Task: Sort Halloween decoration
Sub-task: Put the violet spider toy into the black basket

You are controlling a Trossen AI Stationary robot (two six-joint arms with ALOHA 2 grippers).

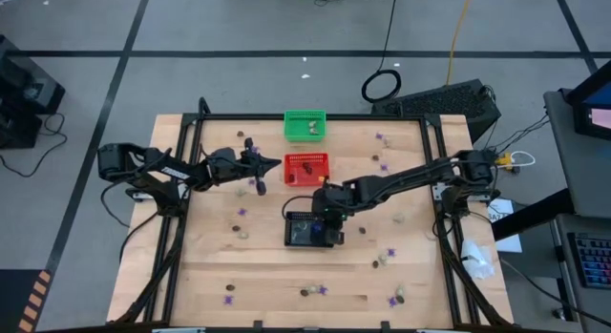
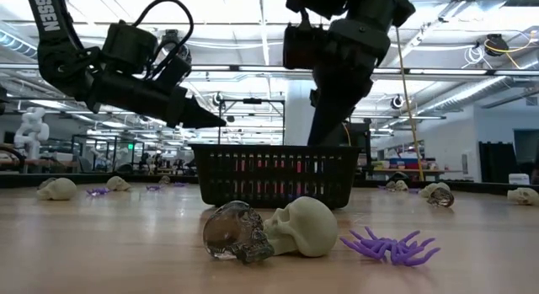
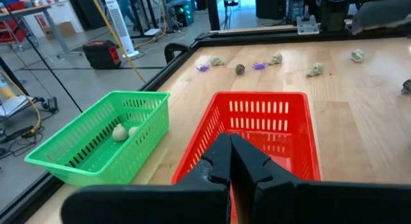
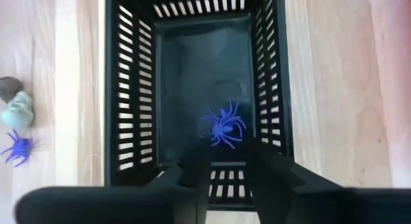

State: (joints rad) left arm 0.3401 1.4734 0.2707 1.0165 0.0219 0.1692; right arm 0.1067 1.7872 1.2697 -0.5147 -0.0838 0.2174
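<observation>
Right gripper (image 4: 221, 165): you see its fingers slightly apart above the black rectangular mesh basket (image 4: 128, 89), a purple plastic spider (image 4: 224, 126) lying inside.
Left gripper (image 3: 231, 161): fingers together, empty, just beside the red mesh basket (image 3: 302, 131).
Other trinkets: scattered across the wooden table (image 1: 267, 266).

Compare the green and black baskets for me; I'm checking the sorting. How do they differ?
The green basket holds two pale cream trinkets; the black basket holds one purple spider. The green basket sits at the table's far edge, the black basket mid-table under the right gripper. Both are rectangular mesh.
</observation>
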